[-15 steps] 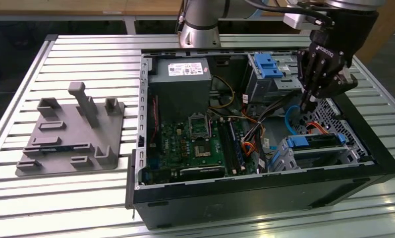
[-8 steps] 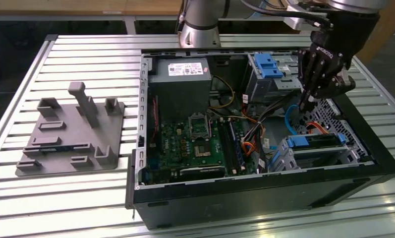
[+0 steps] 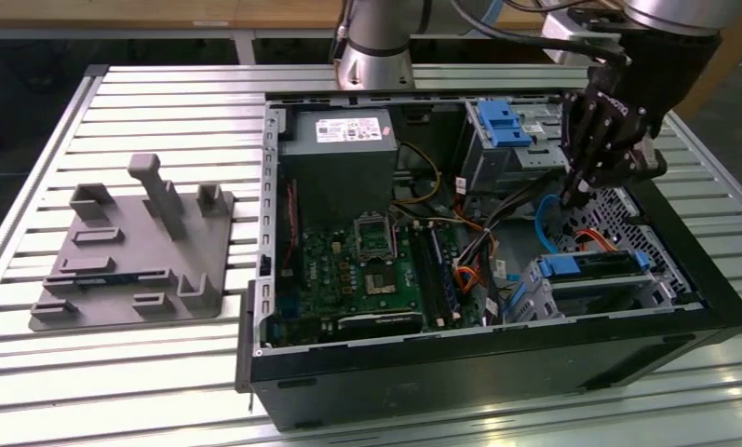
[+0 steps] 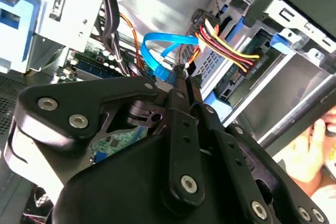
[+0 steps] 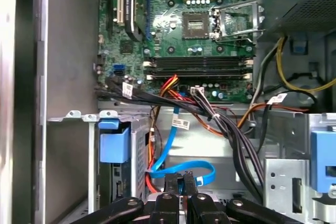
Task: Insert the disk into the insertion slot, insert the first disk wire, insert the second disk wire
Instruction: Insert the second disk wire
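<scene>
Gripper [image 3: 579, 191] first: it hangs from the black wrist at the exterior view's right, reaching down into the open computer case [image 3: 470, 358], its tips low between the upper bay with the blue latch [image 3: 501, 126] and the drive cage. In both wrist views the fingers [image 5: 173, 184] are drawn close together on the end of a flat blue cable [image 5: 181, 169] (the pinch itself is partly hidden by the gripper's own links, so I take the hold from how the cable loops straight out of the tips). The cable curls in a loop just ahead of the fingertips and runs up toward the motherboard [image 5: 199, 30].

The disk [image 3: 594, 265] sits in the insertion slot [image 3: 594, 298], near the case's front corner at the exterior view's right; its blue carrier edge shows along the top of the perforated silver cage. In the second wrist view the disk's rear face [image 4: 231, 85] lies just beyond the fingertips, and a bundle of red, yellow and black wires [image 4: 231, 48] ends in a plug at that face. Whether that plug is fully seated I cannot tell.

A grey fixture plate [image 3: 135, 251] with upright posts lies on the slatted bench [image 3: 47, 149], well apart from the case, at the exterior view's left. Part of a person's hand [image 4: 315, 150] shows at the edge of the second wrist view.
</scene>
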{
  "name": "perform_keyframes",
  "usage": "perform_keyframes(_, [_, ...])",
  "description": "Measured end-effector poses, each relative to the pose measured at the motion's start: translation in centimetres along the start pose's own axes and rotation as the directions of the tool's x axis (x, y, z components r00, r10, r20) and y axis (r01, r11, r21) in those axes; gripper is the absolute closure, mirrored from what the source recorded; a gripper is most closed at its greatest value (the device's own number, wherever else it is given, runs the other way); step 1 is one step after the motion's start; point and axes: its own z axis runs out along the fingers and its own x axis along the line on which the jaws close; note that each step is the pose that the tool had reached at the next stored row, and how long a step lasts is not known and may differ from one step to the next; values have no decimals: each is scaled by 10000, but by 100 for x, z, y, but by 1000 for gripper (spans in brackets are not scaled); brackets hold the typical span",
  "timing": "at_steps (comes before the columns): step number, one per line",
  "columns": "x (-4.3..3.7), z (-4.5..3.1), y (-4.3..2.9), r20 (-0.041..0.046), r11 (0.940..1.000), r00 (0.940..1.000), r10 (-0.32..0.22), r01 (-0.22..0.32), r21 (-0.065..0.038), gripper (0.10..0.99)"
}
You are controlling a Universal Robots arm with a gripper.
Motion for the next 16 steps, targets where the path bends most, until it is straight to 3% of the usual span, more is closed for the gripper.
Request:
perform_keyframes(2, [23,2,-2,169,10000,9999,-5,5,0,925])
perform_keyframes(4, [50,5,-16,263,10000,9997,-10,10,0,925])
perform_keyframes(9, [92,5,-152,333,10000,9994,-12,12,-20,925])
perform_keyframes(16, [229,19,-156,517,10000,9987,-10,11,-22,925])
